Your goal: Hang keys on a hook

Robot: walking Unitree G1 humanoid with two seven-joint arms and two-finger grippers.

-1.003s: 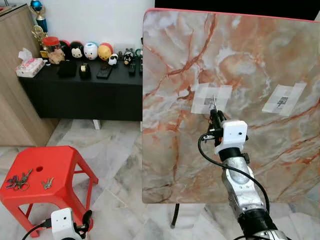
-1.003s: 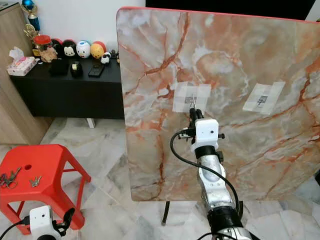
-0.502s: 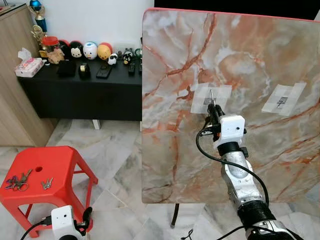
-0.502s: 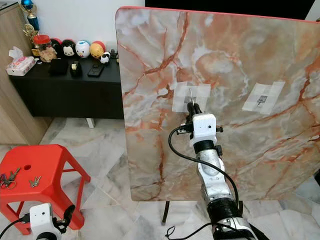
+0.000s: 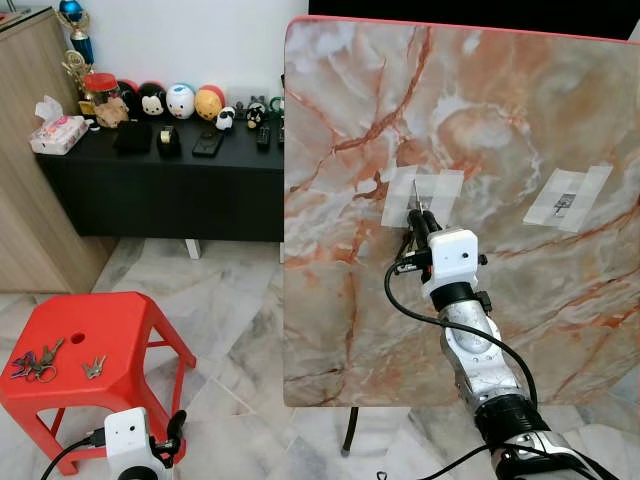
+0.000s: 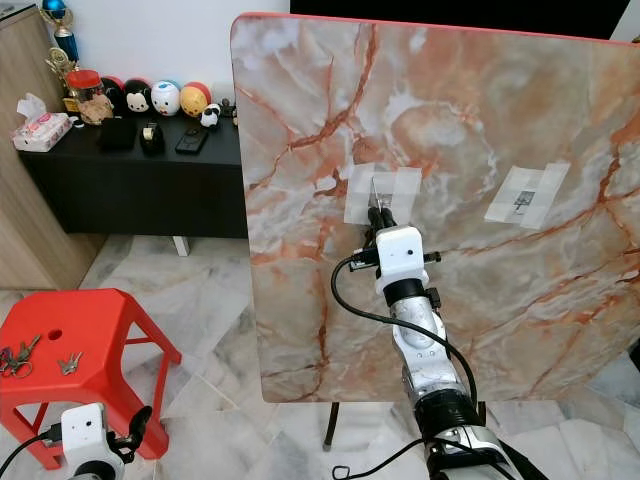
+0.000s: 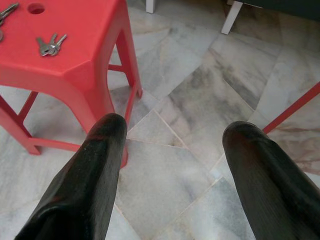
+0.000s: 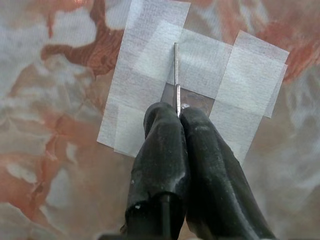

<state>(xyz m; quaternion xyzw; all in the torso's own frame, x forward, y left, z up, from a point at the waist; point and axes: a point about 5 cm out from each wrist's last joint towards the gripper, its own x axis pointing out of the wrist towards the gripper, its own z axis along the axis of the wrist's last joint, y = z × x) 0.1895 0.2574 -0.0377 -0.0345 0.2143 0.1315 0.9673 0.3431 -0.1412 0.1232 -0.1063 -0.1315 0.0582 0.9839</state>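
Key point(image 8: 176, 75) pinched in right gripper point(image 8: 179, 114), at taped hook point(image 8: 192, 100), no legible writing

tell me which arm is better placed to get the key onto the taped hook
The right. Its tool is shut on a key right at the near taped hook on the marble board. The left tool hangs open by the red stool.

Keys point(image 5: 37, 362) on stool point(image 5: 120, 340), left of upright board point(image 5: 480, 120).
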